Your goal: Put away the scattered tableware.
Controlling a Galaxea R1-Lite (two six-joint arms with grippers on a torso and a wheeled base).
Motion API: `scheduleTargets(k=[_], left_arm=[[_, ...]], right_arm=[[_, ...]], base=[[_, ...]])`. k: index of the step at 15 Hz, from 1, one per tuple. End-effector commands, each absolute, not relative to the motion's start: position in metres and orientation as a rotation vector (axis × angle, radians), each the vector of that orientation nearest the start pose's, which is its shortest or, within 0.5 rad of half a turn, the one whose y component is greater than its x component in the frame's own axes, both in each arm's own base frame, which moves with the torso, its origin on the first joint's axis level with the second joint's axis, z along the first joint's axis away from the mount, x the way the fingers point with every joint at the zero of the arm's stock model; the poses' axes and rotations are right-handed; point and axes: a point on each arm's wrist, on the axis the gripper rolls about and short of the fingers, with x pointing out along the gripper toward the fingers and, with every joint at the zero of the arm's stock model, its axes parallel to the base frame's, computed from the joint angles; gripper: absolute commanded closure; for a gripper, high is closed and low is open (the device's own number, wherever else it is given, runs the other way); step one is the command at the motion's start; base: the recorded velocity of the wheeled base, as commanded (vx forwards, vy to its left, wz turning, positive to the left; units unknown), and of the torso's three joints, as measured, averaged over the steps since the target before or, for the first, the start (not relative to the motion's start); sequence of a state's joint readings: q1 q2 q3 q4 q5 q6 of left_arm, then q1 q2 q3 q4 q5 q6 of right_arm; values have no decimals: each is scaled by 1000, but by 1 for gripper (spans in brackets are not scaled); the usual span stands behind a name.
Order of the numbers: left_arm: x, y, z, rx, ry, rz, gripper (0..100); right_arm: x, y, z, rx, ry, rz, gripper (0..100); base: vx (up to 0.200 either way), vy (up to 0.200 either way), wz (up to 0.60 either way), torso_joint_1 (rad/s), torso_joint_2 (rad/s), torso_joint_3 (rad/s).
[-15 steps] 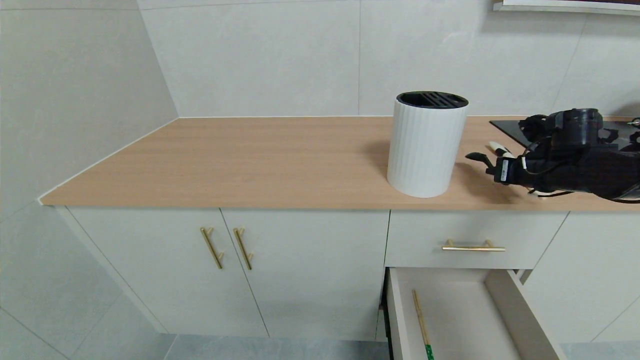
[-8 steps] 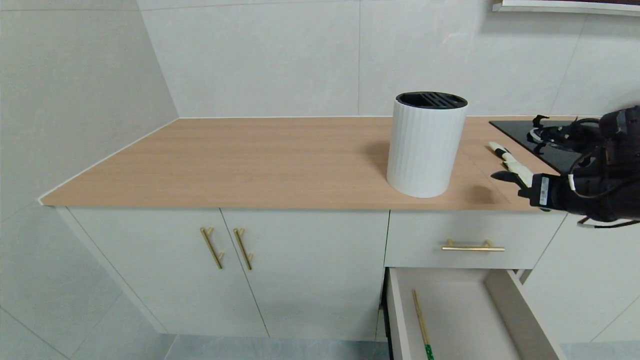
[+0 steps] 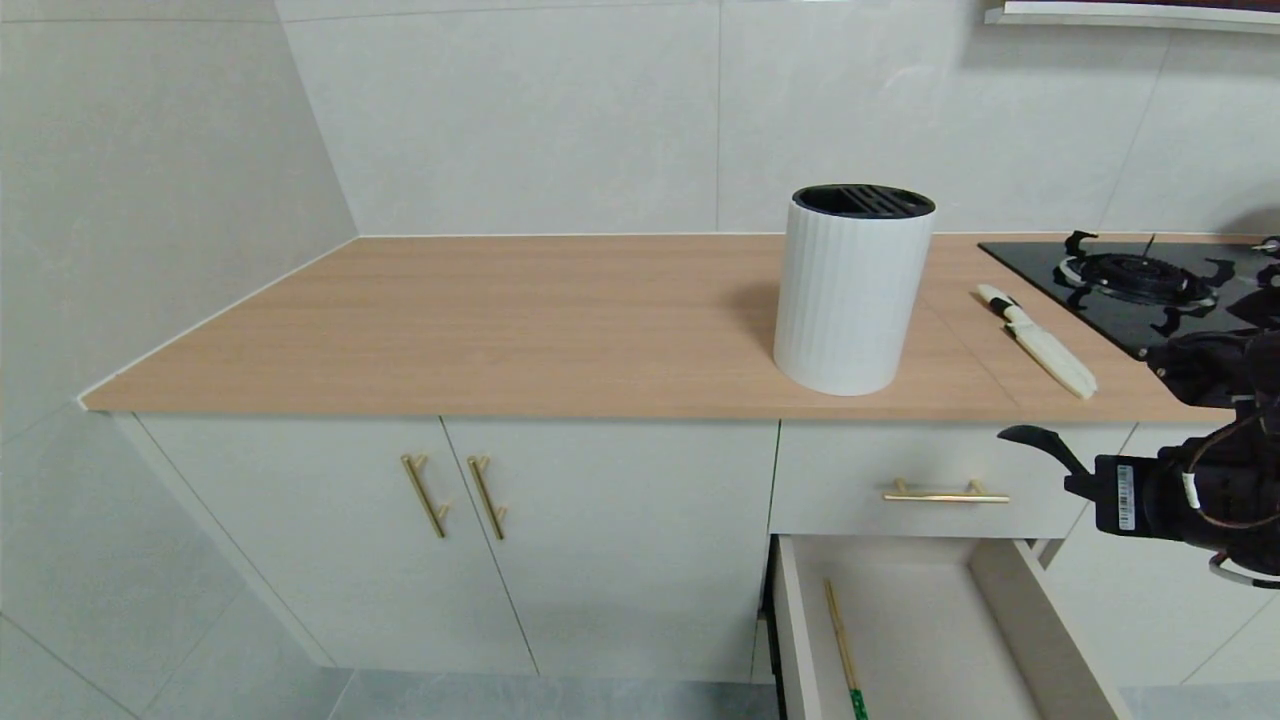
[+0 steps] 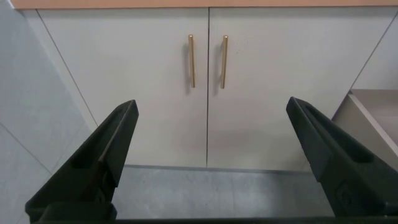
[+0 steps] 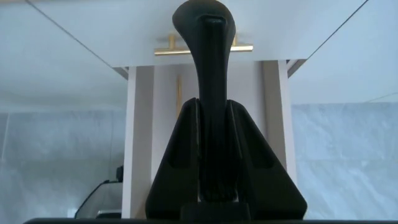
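I've dropped the right gripper [image 3: 1022,436] from just over the knife [image 3: 1038,340] to well below it, uncovering it.

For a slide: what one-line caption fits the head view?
Shut right pincer near open drawer holding chopsticks; knife on counter beside holder.

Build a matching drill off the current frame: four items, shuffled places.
Items:
1 knife
2 chopsticks
3 white holder
4 right gripper

Places:
A inside the open drawer
B lying on the counter beside the hob
C in front of the closed drawer front
D standing upright on the counter

Pairs: 1-B, 2-A, 3-D, 4-C
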State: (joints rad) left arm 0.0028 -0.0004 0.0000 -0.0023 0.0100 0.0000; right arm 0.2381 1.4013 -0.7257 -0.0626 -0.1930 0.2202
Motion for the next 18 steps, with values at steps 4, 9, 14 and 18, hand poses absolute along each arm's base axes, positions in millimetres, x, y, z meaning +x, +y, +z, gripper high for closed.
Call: scheduleTargets(k=[4, 9, 14, 18], left_arm=[[-23, 0, 76, 0, -3, 14, 0], [-23, 0, 76, 0, -3, 14, 0], [-23, 0, 76, 0, -3, 14, 0], [-23, 0, 76, 0, -3, 14, 0]], right_arm=[[219, 49, 171, 67, 659, -25, 100], [229, 50, 160, 57, 703, -38, 100], [248, 51, 134, 46, 761, -59, 100], [253, 53, 120, 42, 757, -56, 100]], base=[[0, 0, 0, -88, 191, 115], [0, 0, 0, -190, 451, 264], [0, 0, 0, -181, 465, 281], [0, 0, 0, -154, 442, 284]])
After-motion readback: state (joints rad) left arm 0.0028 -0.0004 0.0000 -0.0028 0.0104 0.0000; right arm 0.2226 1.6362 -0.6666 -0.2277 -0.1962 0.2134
